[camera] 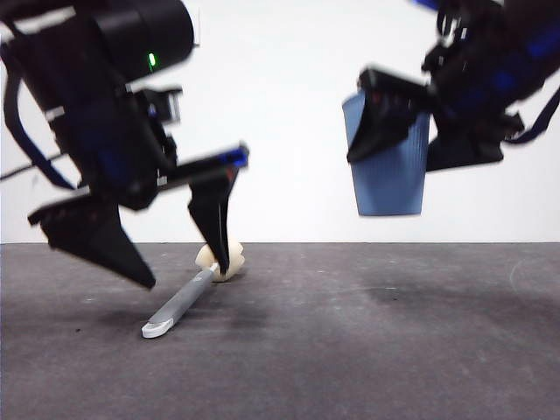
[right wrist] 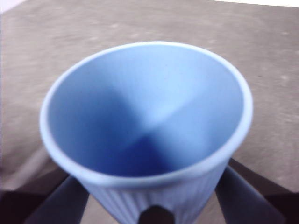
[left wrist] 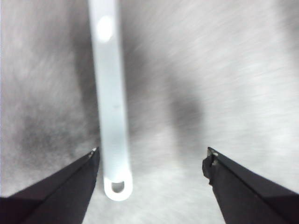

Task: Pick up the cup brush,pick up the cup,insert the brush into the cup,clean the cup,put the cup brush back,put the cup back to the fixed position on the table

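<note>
Fingers of the left gripper [camera: 188,267] stand spread wide in the front view, low over the worktop [camera: 367,350], one tip down by the cream sponge head of the cup brush [camera: 185,302], the other out to the side and just off the surface; the brush lies flat on the worktop, its grey handle running toward the camera and ending in a white tip. High on the other side, the right gripper [camera: 411,140] holds the cup [camera: 394,179] in the air, roughly upright and well apart from the brush. From the left wrist view, the left gripper [left wrist: 152,161] shows both fingers apart with the pale brush handle [left wrist: 112,107] lying on the worktop [left wrist: 224,74] close beside one of them, ungripped. From the right wrist view, the right gripper [right wrist: 152,196] is clamped on the ribbed wall of the cup [right wrist: 145,116], whose open mouth faces the camera, with the worktop [right wrist: 271,60] below.
</note>
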You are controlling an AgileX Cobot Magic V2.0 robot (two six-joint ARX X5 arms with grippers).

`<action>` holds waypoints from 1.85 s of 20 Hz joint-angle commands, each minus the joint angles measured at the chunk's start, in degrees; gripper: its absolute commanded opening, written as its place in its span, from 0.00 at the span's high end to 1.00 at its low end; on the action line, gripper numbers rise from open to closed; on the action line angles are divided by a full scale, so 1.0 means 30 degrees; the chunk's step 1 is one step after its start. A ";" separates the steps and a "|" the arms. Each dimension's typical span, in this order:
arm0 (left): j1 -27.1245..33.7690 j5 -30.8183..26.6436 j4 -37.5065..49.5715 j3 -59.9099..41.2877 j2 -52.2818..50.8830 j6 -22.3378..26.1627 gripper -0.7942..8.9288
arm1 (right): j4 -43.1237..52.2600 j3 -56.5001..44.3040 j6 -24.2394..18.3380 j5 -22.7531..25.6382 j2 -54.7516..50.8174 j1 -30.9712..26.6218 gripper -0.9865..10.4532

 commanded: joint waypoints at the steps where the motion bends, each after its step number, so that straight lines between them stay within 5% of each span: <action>1: -0.0357 0.0095 -0.0576 -0.0182 -0.1100 0.0729 0.53 | 0.2448 -0.0335 -0.0233 -0.0838 0.2040 -0.0648 0.93; 9: -0.0619 -0.0255 -0.2171 -0.0182 -0.4546 0.1603 0.53 | 0.7672 -0.0335 -0.1865 -0.0794 0.7104 -0.1501 0.93; 15: -0.0619 -0.0612 -0.2725 -0.0182 -0.4816 0.1923 0.53 | 0.8466 -0.0342 -0.1967 -0.0794 0.8786 -0.1588 0.93; 20: -0.0619 -0.1035 -0.2761 -0.0182 -0.4816 0.2237 0.53 | 0.8255 -0.0372 -0.1931 -0.0721 0.8823 -0.1581 0.65; 27: -0.0619 -0.1042 -0.2732 -0.0182 -0.4816 0.2667 0.53 | 0.7235 -0.0364 -0.1938 -0.0656 0.8058 -0.1581 0.39; 33: -0.0619 -0.1027 -0.2739 -0.0182 -0.4816 0.2659 0.53 | 0.5093 -0.0364 -0.1938 -0.0663 0.5632 -0.1581 0.38; 37: -0.0619 -0.0947 -0.2929 -0.0182 -0.4816 0.2710 0.53 | -0.0401 -0.0364 -0.1049 -0.0750 0.1945 -0.1566 0.38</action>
